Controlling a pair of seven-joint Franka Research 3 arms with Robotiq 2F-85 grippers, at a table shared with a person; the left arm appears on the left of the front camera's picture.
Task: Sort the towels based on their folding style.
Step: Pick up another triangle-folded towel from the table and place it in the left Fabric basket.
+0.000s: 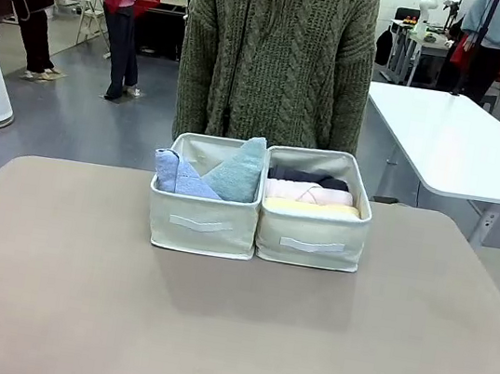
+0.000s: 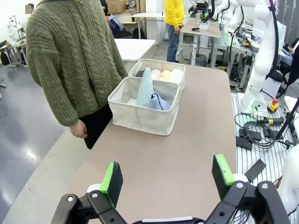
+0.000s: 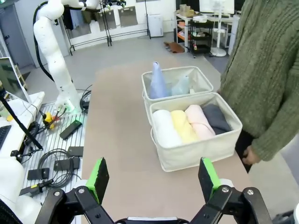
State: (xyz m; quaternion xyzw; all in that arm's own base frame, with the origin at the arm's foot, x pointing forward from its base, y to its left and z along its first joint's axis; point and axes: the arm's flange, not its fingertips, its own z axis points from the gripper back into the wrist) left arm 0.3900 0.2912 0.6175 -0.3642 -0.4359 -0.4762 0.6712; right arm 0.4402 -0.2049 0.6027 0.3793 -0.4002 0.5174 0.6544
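While both our grippers hang back with fingers spread and empty, left gripper (image 2: 166,179) and right gripper (image 3: 152,179), the sorting looks finished: the light blue (image 1: 176,176) and grey-teal (image 1: 239,170) cone-shaped terry towels share one beige fabric bin (image 1: 201,222), the rolled dark grey (image 3: 216,118), pink (image 3: 198,121), yellow (image 3: 181,126) and white (image 3: 166,129) towels the other (image 1: 311,237), near the table's far edge. Next, we judge, only a check remains. Our right wrist view shows all four rolls; from the front the white hides.

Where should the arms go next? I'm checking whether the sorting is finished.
Probably nowhere: stay back. Both cone towels sit in one bin, the four rolled towels in the other bin, and the left gripper and right gripper are open.
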